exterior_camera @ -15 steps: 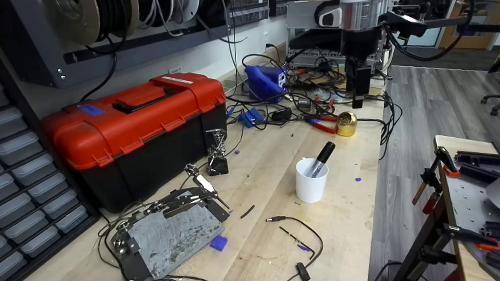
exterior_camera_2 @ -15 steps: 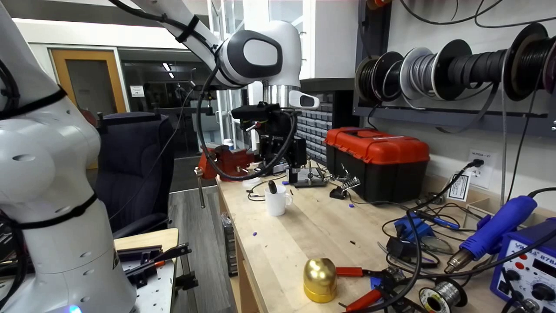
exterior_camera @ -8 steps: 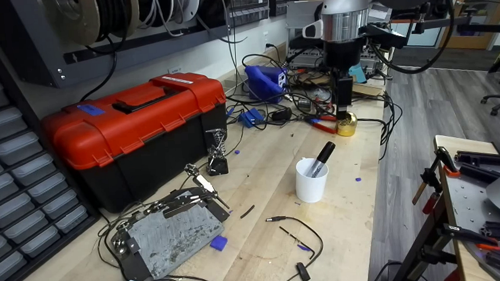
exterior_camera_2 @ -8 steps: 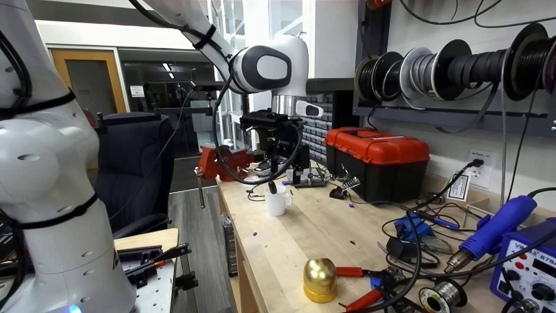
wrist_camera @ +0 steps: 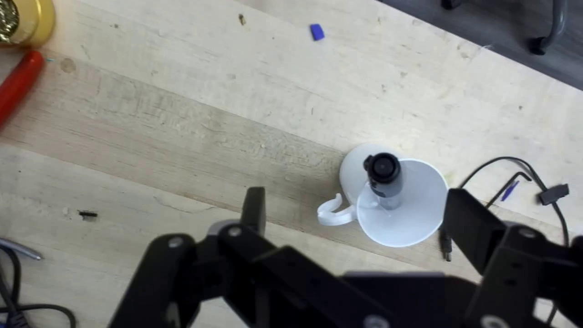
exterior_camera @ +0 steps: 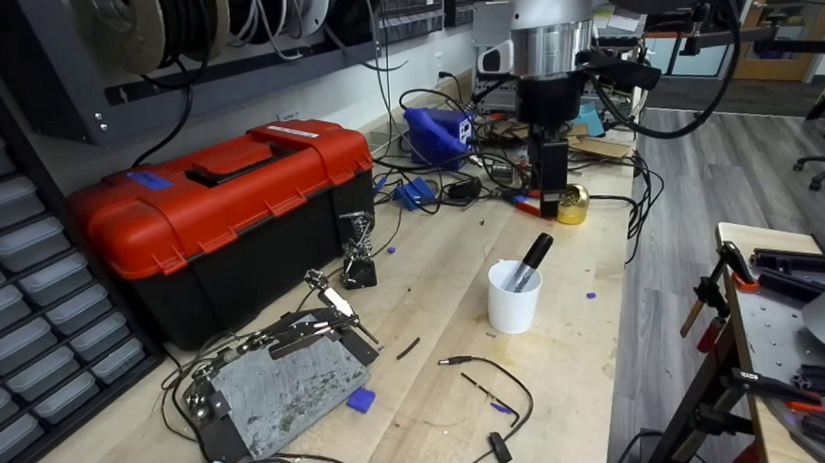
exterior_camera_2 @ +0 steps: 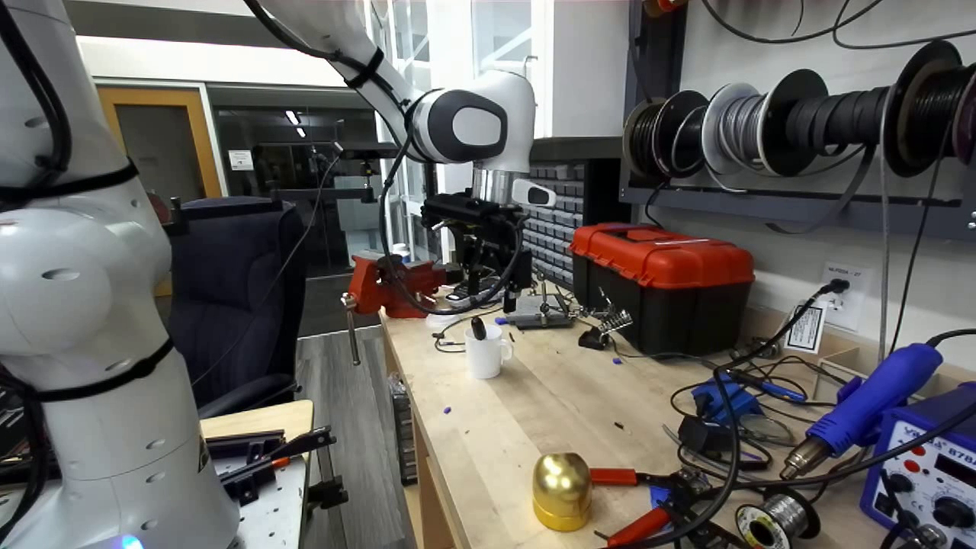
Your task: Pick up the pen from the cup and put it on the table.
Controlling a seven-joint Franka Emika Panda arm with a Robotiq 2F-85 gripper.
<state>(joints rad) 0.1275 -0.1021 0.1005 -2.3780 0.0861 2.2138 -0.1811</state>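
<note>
Pen (exterior_camera: 532, 259) in cup (exterior_camera: 513, 314), below gripper (wrist_camera: 356, 200)

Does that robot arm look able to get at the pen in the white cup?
Probably yes: the pen sticks up out of the cup, and the wrist view shows nothing covering it. The open gripper would likely need lining up and lowering first.

Pen (exterior_camera: 532, 259) aslant in white cup (exterior_camera: 515, 312)
</note>
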